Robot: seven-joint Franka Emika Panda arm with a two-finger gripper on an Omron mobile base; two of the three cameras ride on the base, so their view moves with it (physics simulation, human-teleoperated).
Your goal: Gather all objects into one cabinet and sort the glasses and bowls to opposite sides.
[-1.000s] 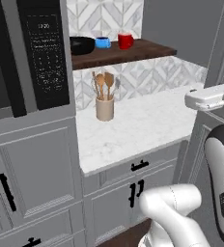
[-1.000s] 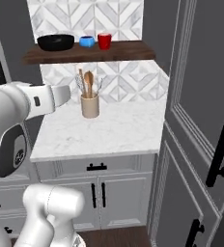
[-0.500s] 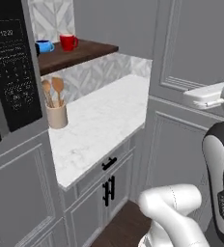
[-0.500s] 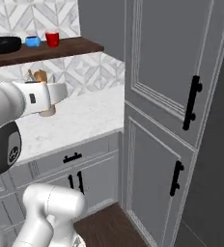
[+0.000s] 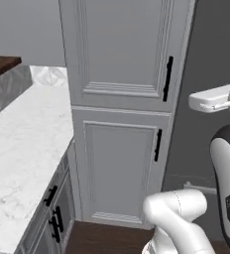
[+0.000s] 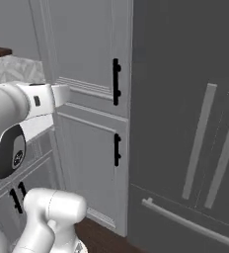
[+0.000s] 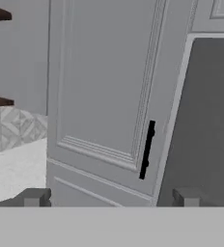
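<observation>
So the claw (image 7: 110, 197) is empty, fingers spread wide apart, pointed straight at a tall grey panelled door (image 7: 104, 87) with a black handle (image 7: 147, 149). The dark brown shelf board (image 5: 0, 65) just pokes in at the far left edge, above the white marble counter (image 5: 23, 149). Can't see any cups or the bowl from here. A dark fridge (image 6: 185, 123) stands right of the door.

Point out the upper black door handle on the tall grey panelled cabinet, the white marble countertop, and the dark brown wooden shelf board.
Upper black door handle (image 5: 168, 78): left base view, mid-bar.
White marble countertop (image 5: 23, 144): left base view, bare top surface.
Dark brown wooden shelf board (image 5: 0, 64): left base view, its visible end.
</observation>
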